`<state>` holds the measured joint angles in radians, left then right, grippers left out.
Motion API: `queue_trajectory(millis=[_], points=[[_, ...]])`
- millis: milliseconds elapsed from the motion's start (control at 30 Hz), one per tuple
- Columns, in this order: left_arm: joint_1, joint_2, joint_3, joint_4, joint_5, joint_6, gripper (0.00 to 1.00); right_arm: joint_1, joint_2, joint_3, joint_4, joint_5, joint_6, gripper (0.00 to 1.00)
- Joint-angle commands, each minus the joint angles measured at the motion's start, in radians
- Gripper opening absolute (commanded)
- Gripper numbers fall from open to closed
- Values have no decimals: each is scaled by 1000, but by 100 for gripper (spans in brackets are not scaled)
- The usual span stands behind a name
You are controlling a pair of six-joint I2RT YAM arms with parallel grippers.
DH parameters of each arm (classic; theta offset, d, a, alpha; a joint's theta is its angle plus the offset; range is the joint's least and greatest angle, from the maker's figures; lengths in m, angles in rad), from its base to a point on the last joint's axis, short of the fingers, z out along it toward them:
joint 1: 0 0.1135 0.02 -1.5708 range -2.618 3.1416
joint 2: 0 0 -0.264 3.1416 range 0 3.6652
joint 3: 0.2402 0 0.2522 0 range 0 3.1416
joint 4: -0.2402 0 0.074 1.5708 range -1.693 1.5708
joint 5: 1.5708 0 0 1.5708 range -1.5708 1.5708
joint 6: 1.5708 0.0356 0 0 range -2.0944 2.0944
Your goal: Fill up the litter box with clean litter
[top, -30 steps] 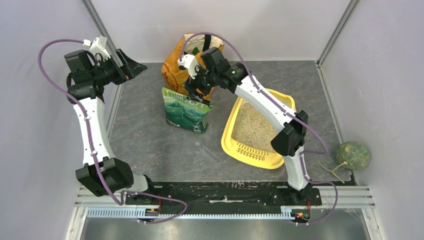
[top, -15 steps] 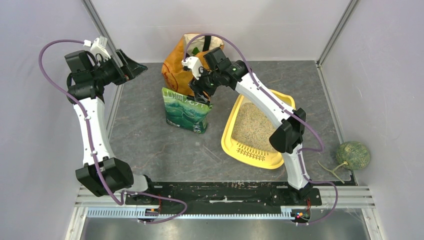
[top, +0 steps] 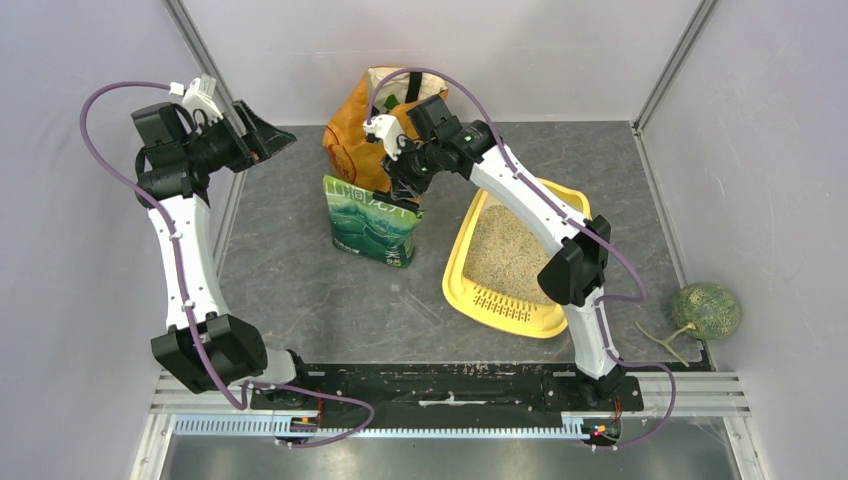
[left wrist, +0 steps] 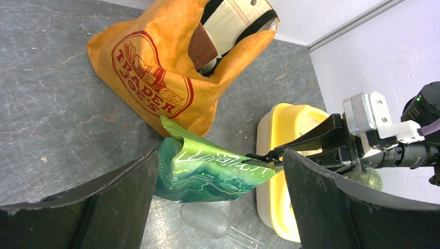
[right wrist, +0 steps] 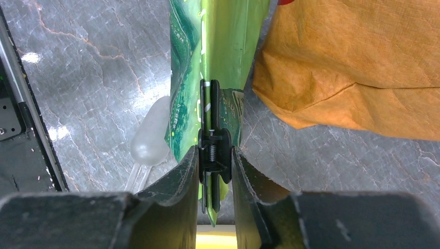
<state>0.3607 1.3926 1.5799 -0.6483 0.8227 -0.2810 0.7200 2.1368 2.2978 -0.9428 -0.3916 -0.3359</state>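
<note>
Yellow litter box [top: 520, 322] right of centre, beige litter [top: 505, 250] inside. Green litter bag [top: 372, 228] upright just left; right gripper [right wrist: 215, 155] pinches black clip [right wrist: 214, 148] on its top edge. Orange Trader Joe's bag [top: 350, 140] behind. Left gripper [top: 258, 135] aloft, jaws wide apart.

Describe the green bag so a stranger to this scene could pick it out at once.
Find the yellow litter box on the grey table. Just left of it stands the green bag, in front of the orange shopping bag, the right hand pinching a black clip on its top. It alone is glossy green with white characters.
</note>
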Motion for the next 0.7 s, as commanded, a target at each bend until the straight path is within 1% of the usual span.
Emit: queue_trajectory(millis=[0, 367, 500, 533, 567, 600, 667], points=[[4, -15, -4, 33, 27, 9, 95, 2, -20, 61, 26, -41, 9, 0], [4, -14, -7, 36, 27, 5, 95, 0, -57, 54, 94, -57, 2, 0], [3, -6, -6, 22, 74, 47, 95, -1, -65, 29, 111, -76, 0, 0], [1, -3, -5, 14, 97, 83, 95, -3, -66, 30, 114, -83, 4, 0], [0, 1, -1, -3, 165, 146, 95, -5, -66, 31, 119, -92, 10, 0], [-2, 15, 16, -58, 213, 250, 95, -7, -65, 33, 123, -96, 14, 0], [-12, 48, 62, -195, 245, 455, 95, -8, -65, 44, 127, -108, 13, 0]])
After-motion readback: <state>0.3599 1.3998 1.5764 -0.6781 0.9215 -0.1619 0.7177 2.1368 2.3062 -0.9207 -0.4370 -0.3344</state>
